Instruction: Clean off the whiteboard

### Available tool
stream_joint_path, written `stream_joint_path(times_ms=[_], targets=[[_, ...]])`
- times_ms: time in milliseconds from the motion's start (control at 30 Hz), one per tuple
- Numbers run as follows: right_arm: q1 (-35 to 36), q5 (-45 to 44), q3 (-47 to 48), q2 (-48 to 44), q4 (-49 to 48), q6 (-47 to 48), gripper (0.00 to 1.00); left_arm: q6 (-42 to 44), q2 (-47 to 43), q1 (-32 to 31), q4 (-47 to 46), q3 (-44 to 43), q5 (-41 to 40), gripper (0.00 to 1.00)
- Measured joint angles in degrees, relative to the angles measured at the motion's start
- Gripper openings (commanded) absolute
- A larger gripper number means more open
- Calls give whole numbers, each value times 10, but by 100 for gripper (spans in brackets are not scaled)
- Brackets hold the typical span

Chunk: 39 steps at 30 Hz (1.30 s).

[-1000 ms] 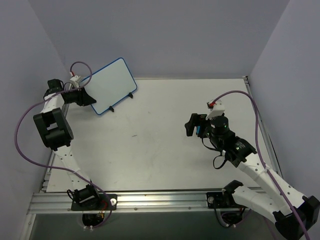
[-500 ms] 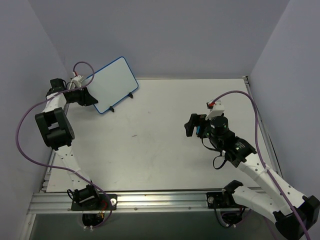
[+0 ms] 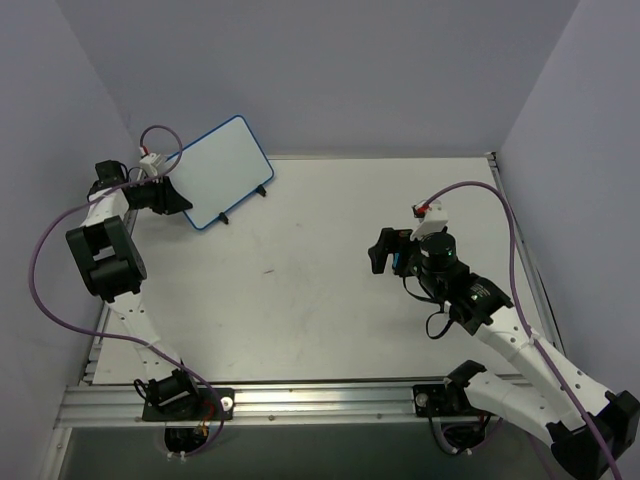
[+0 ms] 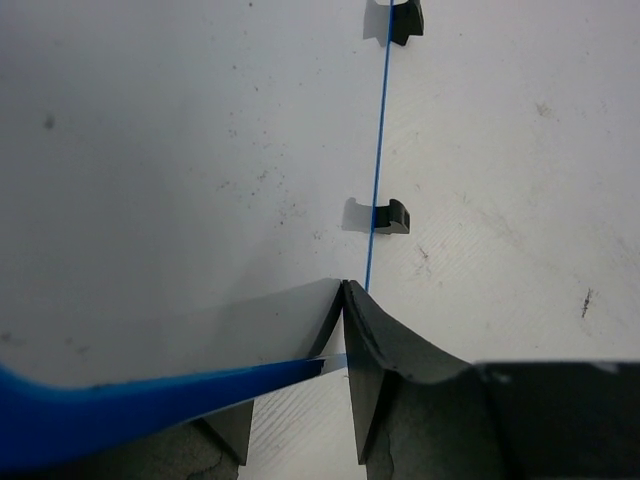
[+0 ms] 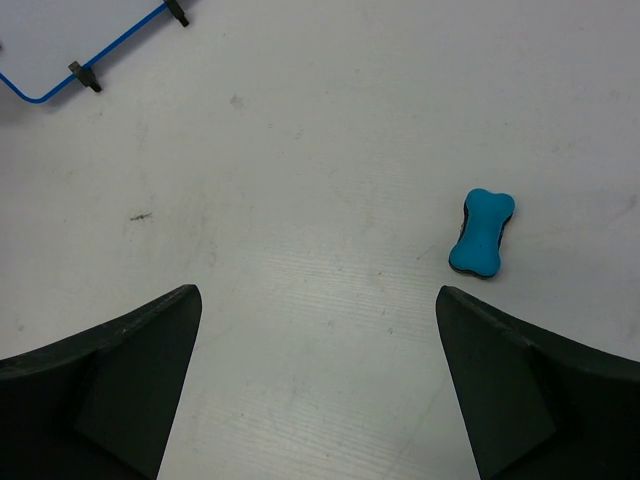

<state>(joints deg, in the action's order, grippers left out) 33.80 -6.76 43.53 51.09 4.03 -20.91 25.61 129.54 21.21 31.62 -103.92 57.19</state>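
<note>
We see whiteboard (image 3: 222, 170) propped tilted at far left corner of table (image 3: 320, 320), surface plain white, bottom edge seated in small black clips (image 4: 390, 217); left gripper (image 3: 180, 198) straddles board's near-left corner, blue frame running between its fingers (image 4: 400, 370); we cannot tell whether it clamps board; right gripper (image 5: 315, 292) spread wide, holding nothing, above table; blue bone-shaped eraser (image 5: 481, 233) lies on table near it

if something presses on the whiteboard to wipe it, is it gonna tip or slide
Propped at a tilt on small black feet, the whiteboard would probably tip back or skid under a firm push. It looks thin and flat, so it is likely light and fairly stiff. Its smooth face may be slippery.
</note>
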Motion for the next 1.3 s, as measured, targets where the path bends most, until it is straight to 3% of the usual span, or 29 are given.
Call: stream_joint_path(times_ms=[233, 267, 300, 833, 1300], targets=[[1, 0, 0, 0, 0, 0, 100, -12, 0, 0, -20, 9, -10, 52], [1, 0, 0, 0, 0, 0, 100, -13, 0, 0, -21, 10, -11, 66], [1, 0, 0, 0, 0, 0, 100, -11, 0, 0, -24, 11, -13, 94], [3, 0, 0, 0, 0, 0, 100, -32, -14, 3, -54, 25, -47, 94], [4, 0, 0, 0, -3, 3, 100, -92, -108, 38, -134, 111, -89, 94]])
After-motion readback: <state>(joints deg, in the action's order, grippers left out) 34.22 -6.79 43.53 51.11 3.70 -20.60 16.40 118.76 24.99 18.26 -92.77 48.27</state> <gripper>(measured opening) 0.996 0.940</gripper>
